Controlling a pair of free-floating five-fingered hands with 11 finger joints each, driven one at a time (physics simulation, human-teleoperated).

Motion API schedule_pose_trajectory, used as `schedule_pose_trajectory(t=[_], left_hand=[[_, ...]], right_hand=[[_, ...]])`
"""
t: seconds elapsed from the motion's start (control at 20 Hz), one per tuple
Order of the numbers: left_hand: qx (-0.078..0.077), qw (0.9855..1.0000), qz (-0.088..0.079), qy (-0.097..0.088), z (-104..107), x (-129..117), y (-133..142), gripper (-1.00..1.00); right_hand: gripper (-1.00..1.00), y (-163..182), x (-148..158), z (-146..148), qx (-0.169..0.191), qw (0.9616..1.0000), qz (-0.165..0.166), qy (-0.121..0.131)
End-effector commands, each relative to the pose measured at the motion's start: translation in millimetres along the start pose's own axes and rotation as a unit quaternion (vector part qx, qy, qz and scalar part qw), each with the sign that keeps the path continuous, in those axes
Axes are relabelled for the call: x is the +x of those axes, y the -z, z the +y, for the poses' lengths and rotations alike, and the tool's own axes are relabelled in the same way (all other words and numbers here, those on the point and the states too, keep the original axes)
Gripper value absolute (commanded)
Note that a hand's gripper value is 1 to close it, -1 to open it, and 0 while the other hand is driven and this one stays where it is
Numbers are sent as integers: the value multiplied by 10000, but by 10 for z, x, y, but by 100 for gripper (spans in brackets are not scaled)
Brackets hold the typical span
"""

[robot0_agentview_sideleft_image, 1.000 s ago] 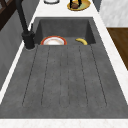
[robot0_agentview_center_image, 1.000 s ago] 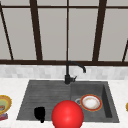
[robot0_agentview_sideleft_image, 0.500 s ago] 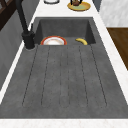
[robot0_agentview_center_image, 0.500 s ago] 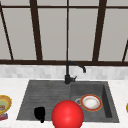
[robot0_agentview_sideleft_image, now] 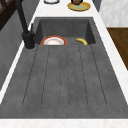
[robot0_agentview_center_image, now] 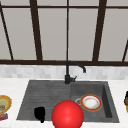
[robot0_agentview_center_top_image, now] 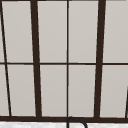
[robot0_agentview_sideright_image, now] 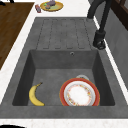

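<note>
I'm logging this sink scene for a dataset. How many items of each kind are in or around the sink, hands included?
Hands: 2, a left hand over the drainboard and a right hand by the right dish
Red balls: 1, the red ball
Red-rimmed plates: 1, the plate in the basin
Bananas: 1, the banana in the basin
Yellow dishes: 2, the left dish and the right dish on the counter
Faucets: 1, the faucet
Total: 8

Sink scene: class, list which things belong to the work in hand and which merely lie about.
In hand: right hand, yellow dish nearest it.
Lying about: plate and banana in the sink basin, faucet, yellow bowl.
</note>
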Motion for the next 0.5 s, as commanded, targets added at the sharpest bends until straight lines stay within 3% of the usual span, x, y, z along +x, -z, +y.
schedule_pose_trajectory(t=[0.0,0.45], left_hand=[[0,10000,0,0,0,0,0,0],[0,10000,0,0,0,0,0,0]], right_hand=[[100,-33,249,-12,0,9999,148,86],[100,-90,852,-28,11,9999,150,46]])
